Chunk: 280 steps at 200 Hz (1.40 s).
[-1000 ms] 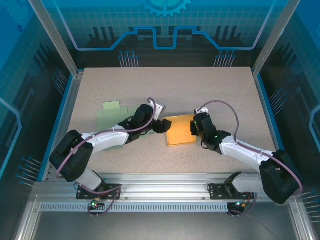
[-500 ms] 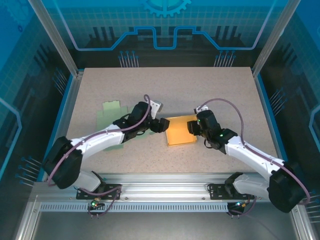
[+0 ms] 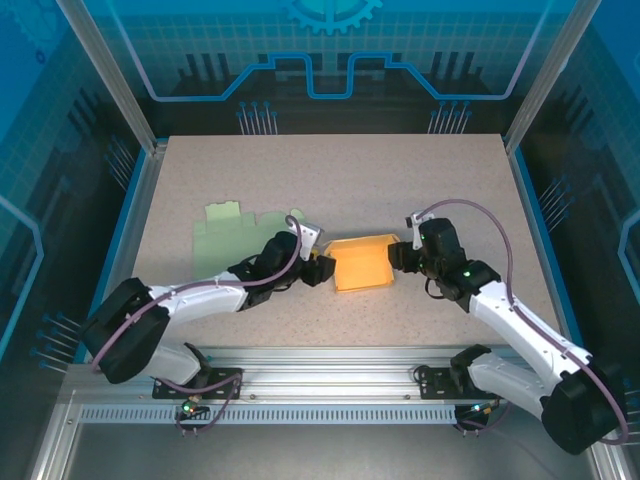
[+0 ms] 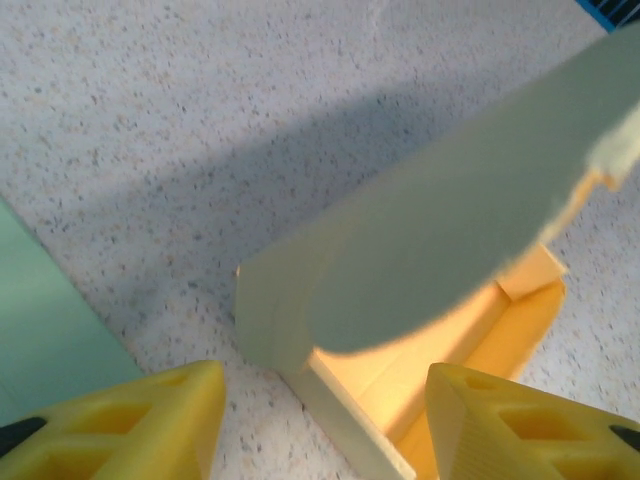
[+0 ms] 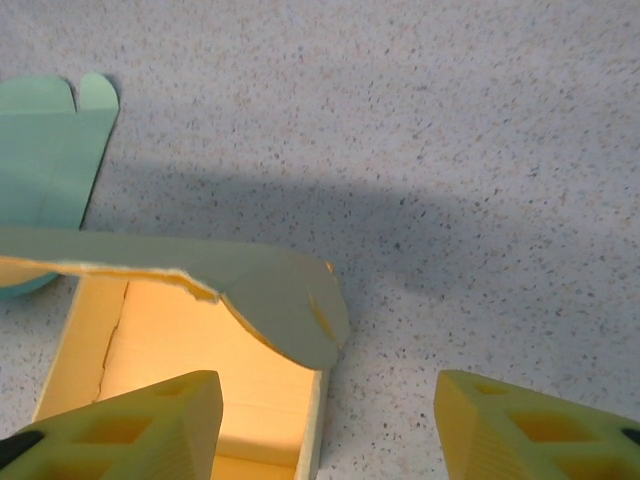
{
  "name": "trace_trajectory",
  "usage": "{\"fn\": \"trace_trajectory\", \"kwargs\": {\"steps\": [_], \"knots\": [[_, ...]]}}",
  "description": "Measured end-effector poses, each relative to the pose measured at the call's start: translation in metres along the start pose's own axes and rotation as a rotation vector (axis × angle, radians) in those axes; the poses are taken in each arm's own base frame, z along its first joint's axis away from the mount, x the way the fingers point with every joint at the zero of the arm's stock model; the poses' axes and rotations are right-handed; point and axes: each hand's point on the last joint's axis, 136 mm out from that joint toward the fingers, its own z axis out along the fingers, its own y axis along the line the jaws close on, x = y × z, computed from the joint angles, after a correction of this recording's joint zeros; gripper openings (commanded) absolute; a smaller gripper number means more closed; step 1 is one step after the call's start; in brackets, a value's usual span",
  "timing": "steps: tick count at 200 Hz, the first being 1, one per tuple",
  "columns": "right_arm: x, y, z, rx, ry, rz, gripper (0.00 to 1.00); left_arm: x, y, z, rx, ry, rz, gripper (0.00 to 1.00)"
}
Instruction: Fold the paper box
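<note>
The paper box (image 3: 362, 265) is yellow-orange and lies mid-table, with its walls standing up and its inside showing. My left gripper (image 3: 320, 270) is at its left side, open; in the left wrist view the left gripper (image 4: 320, 440) straddles the box's side wall (image 4: 350, 420), with a rounded flap (image 4: 450, 230) hanging over it. My right gripper (image 3: 399, 256) is at the box's right side, also open. The right gripper (image 5: 325, 435) in the right wrist view has the right wall (image 5: 312, 425) between its fingers, below a curved flap (image 5: 270, 290).
A flat pale-green paper sheet (image 3: 228, 236) lies left of the box, partly under my left arm; its corner (image 5: 50, 150) appears in the right wrist view. The speckled table (image 3: 330, 170) is bounded by a blue rim and frame posts.
The left gripper slid nearer and lower along the box's left side and narrowed a little. The right gripper opened wider and moved right to the box's edge. The box's flaps now stand up.
</note>
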Motion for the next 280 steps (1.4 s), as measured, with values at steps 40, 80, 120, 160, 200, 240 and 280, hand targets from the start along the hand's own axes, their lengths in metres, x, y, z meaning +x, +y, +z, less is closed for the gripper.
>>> {"fn": "trace_trajectory", "kwargs": {"steps": [40,80,120,160,200,240,280], "knots": [[0.013,-0.002,0.017,-0.005,0.064,0.000,0.56,-0.003,0.003,0.016,-0.004,-0.043,-0.019,0.35],[0.013,-0.005,0.033,-0.009,0.073,0.011,0.48,0.000,0.007,0.028,-0.020,-0.039,-0.044,0.24],[0.011,-0.005,0.046,-0.018,0.069,0.015,0.28,-0.015,0.001,0.030,-0.011,-0.069,-0.051,0.18],[0.005,-0.002,0.048,-0.029,0.046,0.026,0.14,-0.021,-0.001,0.030,-0.006,-0.079,-0.073,0.10],[-0.004,-0.003,0.045,-0.011,0.006,0.033,0.08,-0.029,-0.001,0.035,-0.021,-0.081,-0.116,0.09],[-0.013,-0.004,0.045,0.057,-0.048,0.030,0.05,-0.048,0.002,0.052,-0.053,-0.100,-0.182,0.10],[-0.025,-0.009,0.060,0.137,-0.077,0.047,0.04,-0.077,0.006,0.071,-0.103,-0.136,-0.196,0.11]]}}
